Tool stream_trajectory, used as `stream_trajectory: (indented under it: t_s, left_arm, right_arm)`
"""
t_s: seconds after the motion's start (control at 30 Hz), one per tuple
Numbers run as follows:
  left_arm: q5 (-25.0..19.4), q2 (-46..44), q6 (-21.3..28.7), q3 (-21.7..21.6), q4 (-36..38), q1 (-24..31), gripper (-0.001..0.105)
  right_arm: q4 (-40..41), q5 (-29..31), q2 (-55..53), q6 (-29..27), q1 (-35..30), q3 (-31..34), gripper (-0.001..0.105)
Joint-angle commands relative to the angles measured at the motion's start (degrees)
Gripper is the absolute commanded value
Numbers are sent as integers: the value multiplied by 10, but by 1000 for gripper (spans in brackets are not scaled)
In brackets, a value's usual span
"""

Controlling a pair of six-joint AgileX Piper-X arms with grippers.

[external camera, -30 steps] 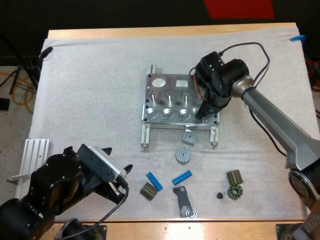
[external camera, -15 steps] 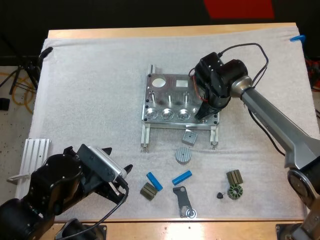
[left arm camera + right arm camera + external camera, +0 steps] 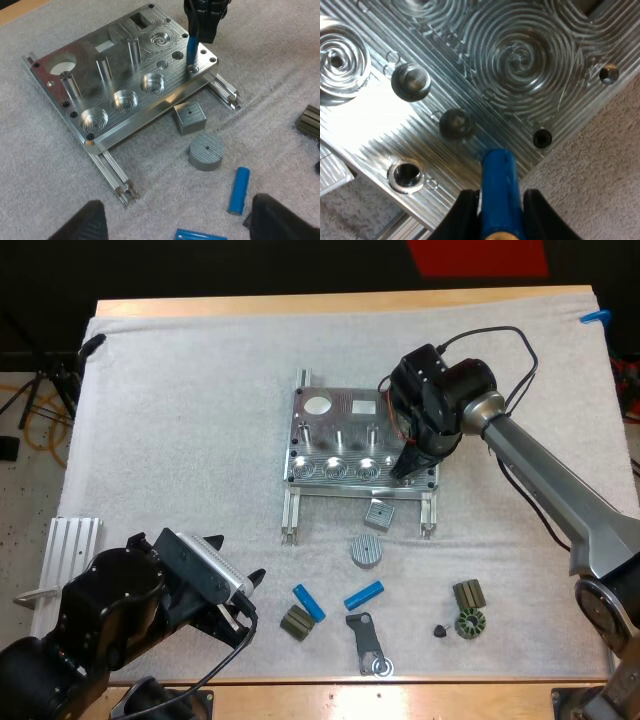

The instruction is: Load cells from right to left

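Note:
The metal fixture (image 3: 335, 445) lies mid-mat, with round pockets along its near edge. My right gripper (image 3: 407, 466) hangs over its near right corner, shut on a blue cylinder (image 3: 497, 172) held upright. In the left wrist view that cylinder (image 3: 191, 49) has its lower tip at the corner hole of the fixture (image 3: 125, 85). Two more blue cylinders (image 3: 308, 601) (image 3: 364, 594) lie on the mat in front of the fixture. My left gripper (image 3: 238, 562) rests at the near left of the mat, open, fingers (image 3: 92, 220) wide apart and holding nothing.
A small grey square block (image 3: 378, 513) and a grey disc (image 3: 366, 550) lie just in front of the fixture. Dark parts (image 3: 296, 622) (image 3: 468, 593) (image 3: 467, 624) and a flat metal bracket (image 3: 368, 642) lie near the front edge. A ribbed aluminium plate (image 3: 70, 550) sits left of the mat.

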Motion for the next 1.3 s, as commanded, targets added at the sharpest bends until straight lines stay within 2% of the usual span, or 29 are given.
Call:
stream_trajectory:
  t_s: [0.0,0.03,0.1,0.2,0.6,0.73,0.83,1.1,1.27]
  left_arm:
    - [-10,-4,-1,-4,-6,-3,60]
    - [-10,-4,-1,-4,-6,-3,60]
    - [-10,-4,-1,-4,-6,-3,60]
    - [-10,-4,-1,-4,-6,-3,60]
    - [-10,-4,-1,-4,-6,-3,60]
    - [-10,-4,-1,-4,-6,-3,60]
    - [-10,-4,-1,-4,-6,-3,60]
    - [-10,-4,-1,-4,-6,-3,60]
    - [-10,-4,-1,-4,-6,-3,60]
  right_arm:
    - [4,5,0,2,-5,0,21]
    - [4,5,0,2,-5,0,25]
    - [-1,5,0,3,-5,0,41]
    - [-14,-2,-2,25,-5,0,49]
    - [-40,-28,-56,40,-5,-10,50]
    - [-40,8,-70,40,-5,-10,50]
    - [-37,59,-75,40,-5,-10,50]
    - [-28,100,-74,40,-5,8,50]
    - [-29,99,-74,40,-5,33,50]
